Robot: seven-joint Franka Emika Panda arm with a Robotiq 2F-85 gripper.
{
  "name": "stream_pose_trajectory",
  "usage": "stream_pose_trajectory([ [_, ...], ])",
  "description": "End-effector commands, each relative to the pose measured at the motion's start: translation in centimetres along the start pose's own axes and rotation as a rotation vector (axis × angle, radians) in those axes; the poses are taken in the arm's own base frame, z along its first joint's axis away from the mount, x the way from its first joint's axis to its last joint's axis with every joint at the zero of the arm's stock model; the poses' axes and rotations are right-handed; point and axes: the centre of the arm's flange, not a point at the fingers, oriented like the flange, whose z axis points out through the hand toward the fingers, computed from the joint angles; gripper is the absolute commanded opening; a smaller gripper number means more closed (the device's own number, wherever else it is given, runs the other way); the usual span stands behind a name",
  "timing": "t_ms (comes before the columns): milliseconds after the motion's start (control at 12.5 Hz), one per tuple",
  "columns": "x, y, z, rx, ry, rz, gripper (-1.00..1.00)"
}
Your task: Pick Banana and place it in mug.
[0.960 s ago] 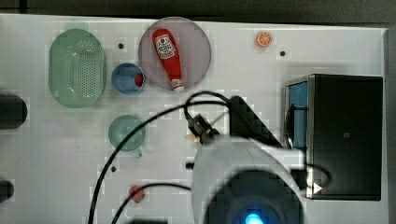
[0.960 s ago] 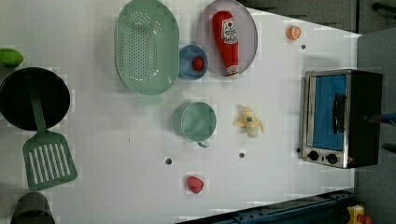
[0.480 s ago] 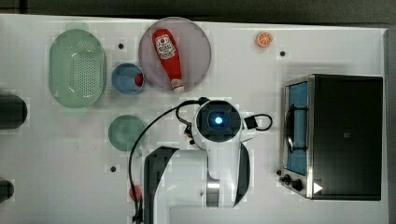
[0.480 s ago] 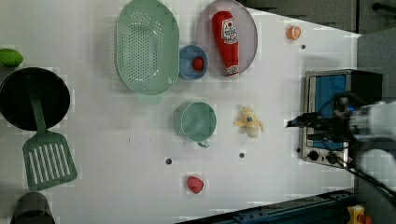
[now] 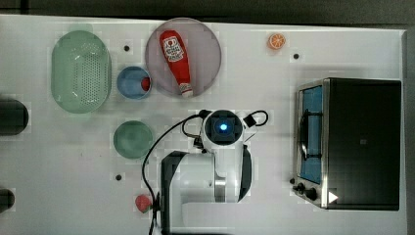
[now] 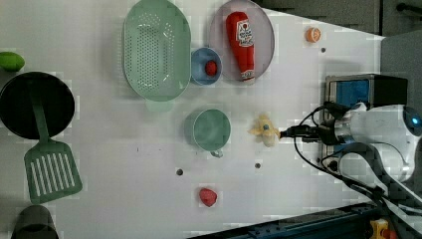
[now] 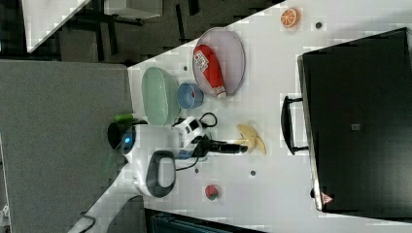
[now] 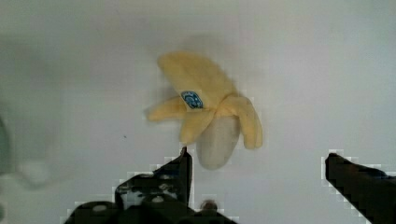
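Yellow and soft-looking, half-peeled, with a blue sticker: banana (image 8: 210,119) lying on white table (image 6: 124,194), ungrasped, at about 3 o'clock from teal mug (image 6: 211,130) in the left view, close by but not touching. Hovering over it, gripper (image 8: 259,161) spread wide, holding nothing, one finger (image 8: 180,168) just beside the peeled tip, the other well off. Reaching in from 3 o'clock in the left view, gripper tip still well above the fruit. Judging progress: nothing finished yet, approach nearly lined up; closing, lifting, carrying toward 9 o'clock and dropping into the mug all remaining. Sitting farther out, blue cup (image 6: 205,66) and colander (image 6: 157,50) near 12 o'clock of the mug.
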Motion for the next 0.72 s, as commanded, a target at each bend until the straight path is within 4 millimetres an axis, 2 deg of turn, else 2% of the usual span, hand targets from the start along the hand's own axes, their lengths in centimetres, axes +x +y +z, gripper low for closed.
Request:
stream_pose_trajectory([
  [80, 0.8, 0.2, 1.8, 0.023, 0.052, -0.091, 1.00],
  [400, 1.1, -0.1, 6.2, 0.023, 0.046, -0.094, 1.00],
  [640, 1.4, -0.3, 7.8, 0.029, 0.092, -0.093, 1.00],
  [720, 1.3, -0.4, 8.1, 0.029, 0.092, -0.091, 0.69],
])
